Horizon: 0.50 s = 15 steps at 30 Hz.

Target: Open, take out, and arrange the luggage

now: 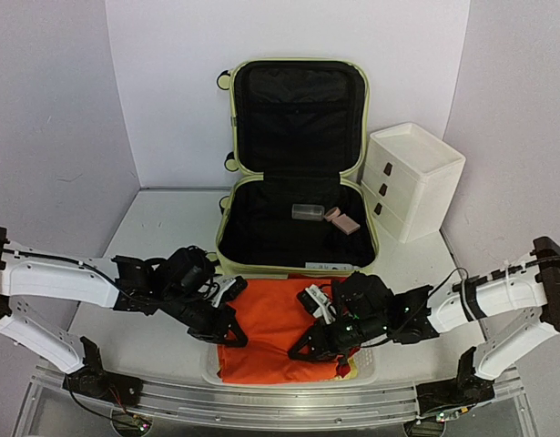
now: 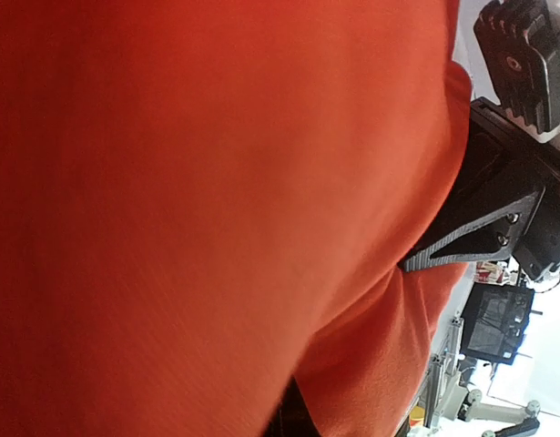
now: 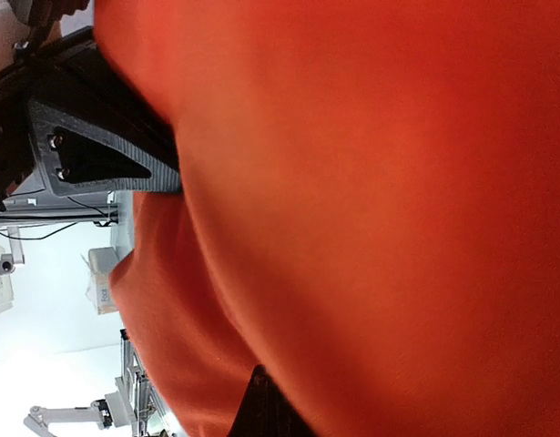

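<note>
The pale yellow-green suitcase [image 1: 296, 259] lies open at the back, its lid upright against the wall, black lining showing. A small clear box [image 1: 307, 212] and a pinkish item [image 1: 343, 222] lie inside. A folded orange cloth [image 1: 275, 328] lies just in front of it. My left gripper [image 1: 230, 333] is shut on the cloth's left edge and my right gripper [image 1: 307, 346] on its middle. The cloth fills the left wrist view [image 2: 216, 182] and the right wrist view [image 3: 371, 182], hiding most of each gripper's own fingers.
A white three-drawer box [image 1: 412, 178] stands right of the suitcase. A pale container rim [image 1: 363, 371] shows under the cloth at the near edge. The metal rail [image 1: 261, 405] with the arm bases runs along the front.
</note>
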{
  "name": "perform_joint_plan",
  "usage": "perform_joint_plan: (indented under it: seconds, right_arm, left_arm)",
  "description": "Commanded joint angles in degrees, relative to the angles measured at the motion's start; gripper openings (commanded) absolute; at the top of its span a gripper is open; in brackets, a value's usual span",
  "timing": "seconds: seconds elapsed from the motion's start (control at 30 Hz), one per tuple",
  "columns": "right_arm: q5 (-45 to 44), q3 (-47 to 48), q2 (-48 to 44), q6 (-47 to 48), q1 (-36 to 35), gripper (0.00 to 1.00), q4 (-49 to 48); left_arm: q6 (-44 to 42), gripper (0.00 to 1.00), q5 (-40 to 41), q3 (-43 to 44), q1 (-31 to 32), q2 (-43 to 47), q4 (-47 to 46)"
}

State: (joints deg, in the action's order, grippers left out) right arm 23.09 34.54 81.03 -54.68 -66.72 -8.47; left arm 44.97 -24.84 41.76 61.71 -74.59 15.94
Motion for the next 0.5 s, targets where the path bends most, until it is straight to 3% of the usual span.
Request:
perform_joint_plan:
  seconds: [0.0,0.13,0.33,0.47]
  right_arm:
    - [1.29,-5.39,3.63,-3.15,2.59,0.00,-11.86]
    - [3.58,-3.71,2.40,-2.22,2.90,0.00,-10.24]
    - [-0.91,7.16,-6.81,6.71,3.03,0.00,7.55]
    - [-1.52,14.19,-7.13,10.70,5.44,0.00,13.97]
  left_arm:
    - [-0.60,0.00,0.98,0.36,0.07,-6.03,-3.99]
    - [-2.25,0.00,2.15,3.05,0.75,-3.86,-0.47]
    - [-6.03,0.02,7.53,11.10,0.73,3.18,10.01]
    - [-6.54,0.04,11.17,16.45,0.50,3.05,12.94]
